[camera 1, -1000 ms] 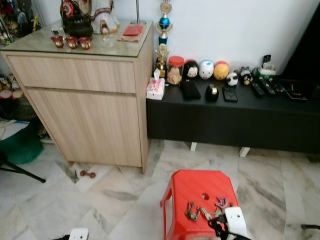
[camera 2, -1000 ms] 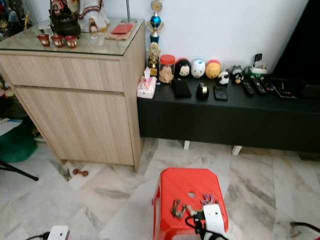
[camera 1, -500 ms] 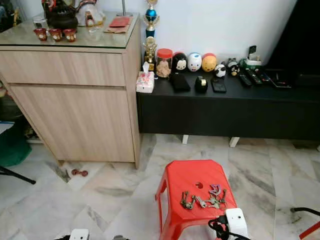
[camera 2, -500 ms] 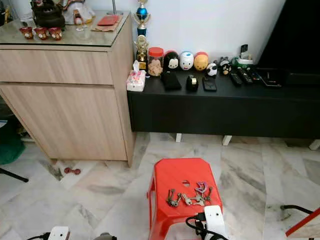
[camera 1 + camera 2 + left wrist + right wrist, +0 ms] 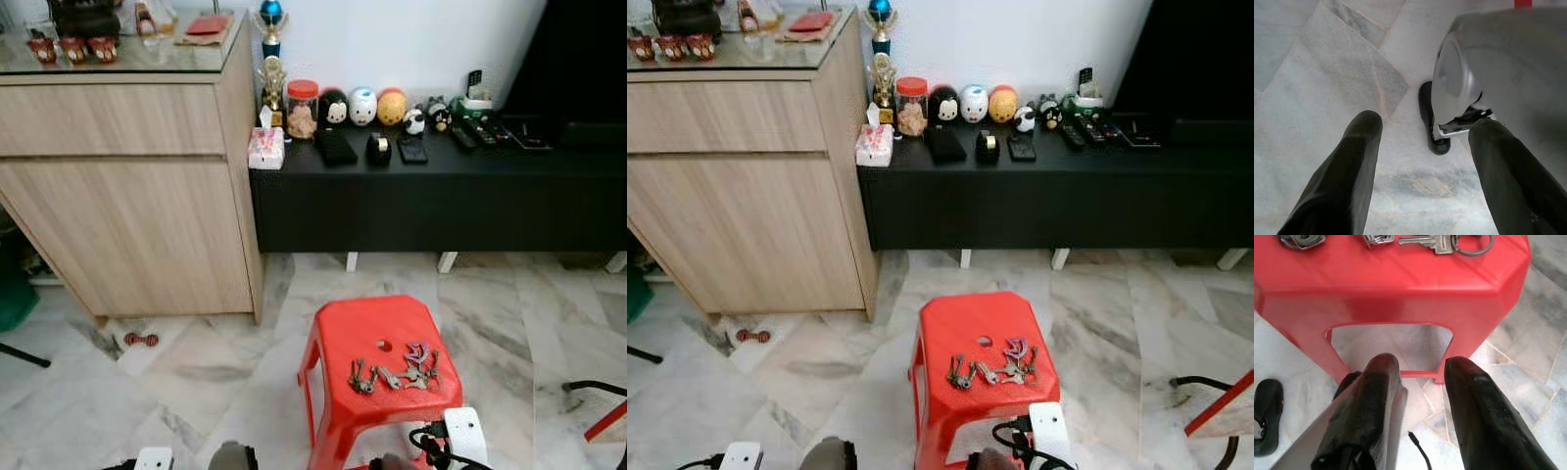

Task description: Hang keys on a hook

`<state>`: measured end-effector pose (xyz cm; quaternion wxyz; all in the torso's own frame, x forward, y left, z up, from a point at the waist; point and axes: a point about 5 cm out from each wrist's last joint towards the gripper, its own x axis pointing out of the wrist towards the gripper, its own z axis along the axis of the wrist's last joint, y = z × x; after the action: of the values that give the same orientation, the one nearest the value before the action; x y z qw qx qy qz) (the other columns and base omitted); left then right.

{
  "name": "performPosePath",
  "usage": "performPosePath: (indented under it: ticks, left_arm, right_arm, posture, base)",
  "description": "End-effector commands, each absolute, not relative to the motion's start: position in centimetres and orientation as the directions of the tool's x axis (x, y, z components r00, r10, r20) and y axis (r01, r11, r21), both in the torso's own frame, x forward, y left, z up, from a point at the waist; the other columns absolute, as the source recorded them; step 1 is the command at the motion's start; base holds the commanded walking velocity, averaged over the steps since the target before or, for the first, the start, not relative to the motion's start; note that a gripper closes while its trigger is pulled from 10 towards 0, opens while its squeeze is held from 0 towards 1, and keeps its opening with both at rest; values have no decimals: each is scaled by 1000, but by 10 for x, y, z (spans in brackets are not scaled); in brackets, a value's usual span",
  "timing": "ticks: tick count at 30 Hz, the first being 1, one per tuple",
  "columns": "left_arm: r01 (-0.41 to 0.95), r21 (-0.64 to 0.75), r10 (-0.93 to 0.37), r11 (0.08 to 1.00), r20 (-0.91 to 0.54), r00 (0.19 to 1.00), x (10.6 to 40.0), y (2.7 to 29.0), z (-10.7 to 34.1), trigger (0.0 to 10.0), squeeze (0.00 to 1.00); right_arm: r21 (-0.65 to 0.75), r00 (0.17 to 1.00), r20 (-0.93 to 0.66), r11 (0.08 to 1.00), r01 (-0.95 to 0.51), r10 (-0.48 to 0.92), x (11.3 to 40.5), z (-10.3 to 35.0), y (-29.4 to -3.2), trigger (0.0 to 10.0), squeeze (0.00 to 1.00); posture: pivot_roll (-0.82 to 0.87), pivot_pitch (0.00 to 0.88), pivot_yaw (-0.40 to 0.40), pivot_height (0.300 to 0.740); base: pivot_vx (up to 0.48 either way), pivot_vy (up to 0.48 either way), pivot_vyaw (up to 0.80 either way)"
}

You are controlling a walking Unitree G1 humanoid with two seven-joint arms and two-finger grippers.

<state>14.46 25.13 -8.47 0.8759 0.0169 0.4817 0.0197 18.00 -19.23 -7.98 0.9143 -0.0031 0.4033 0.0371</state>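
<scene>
I see the keys (image 5: 394, 371) lying in a loose metal cluster on the flat top of a red plastic stool (image 5: 343, 401), at about 5 o'clock in my head view. The stool is glossy, with rounded corners, a small round hole in its seat and open cut-outs in its sides. It stands on a pale marble floor (image 5: 216, 372) veined with grey.

My right gripper (image 5: 1418, 377) hangs low beside the stool, just below the seat edge, its two blunt black fingers (image 5: 1476, 411) apart and holding nothing. My left gripper (image 5: 1422, 142) points down at the floor, fingers spread wide, beside a smooth grey robot leg (image 5: 1498, 68).

At 10 o'clock stands a light wood-grain cabinet (image 5: 127, 186) with a glass top. At 1 o'clock runs a long matte black bench (image 5: 441, 196), carrying a jar (image 5: 302, 108) and round toy figures (image 5: 362, 106).
</scene>
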Motion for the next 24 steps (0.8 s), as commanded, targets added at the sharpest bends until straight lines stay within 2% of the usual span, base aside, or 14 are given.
performPosePath:
  ticks: [1,16,20,21,22,24]
  left_arm:
    - [-23,47,52,999,-852,521,141,252,-86,10000,0]
    - [-30,47,56,998,-848,528,141,251,-86,10000,0]
    - [-30,46,55,998,-847,528,141,251,-86,10000,0]
    - [-30,46,55,999,-848,528,141,251,-86,10000,0]
    - [-28,46,54,999,-848,527,141,251,-86,10000,0]
    - [-25,46,52,999,-849,526,141,251,-86,10000,0]
  right_arm:
    - [26,677,-734,998,-58,59,179,-80,-194,10000,0]
    - [12,706,-706,997,-71,59,182,-77,-195,10000,0]
    - [15,758,-652,1000,-23,27,185,-72,-197,10000,0]
    - [25,777,-629,1000,-8,22,189,-70,-196,10000,0]
    - [18,840,-542,1000,-8,17,221,-51,-189,10000,0]
    - [5,893,-449,1000,-13,14,253,-29,-182,10000,0]
  posture:
    - [-33,0,-50,625]
    - [-36,0,-52,625]
    - [-33,0,-52,625]
    - [-37,0,-51,625]
    - [-42,0,-50,625]
    - [-42,0,-50,625]
  base:
    - [0,0,0]
    - [0,0,0]
    - [0,0,575]
    - [0,0,744]
    - [0,0,0]
    - [0,0,0]
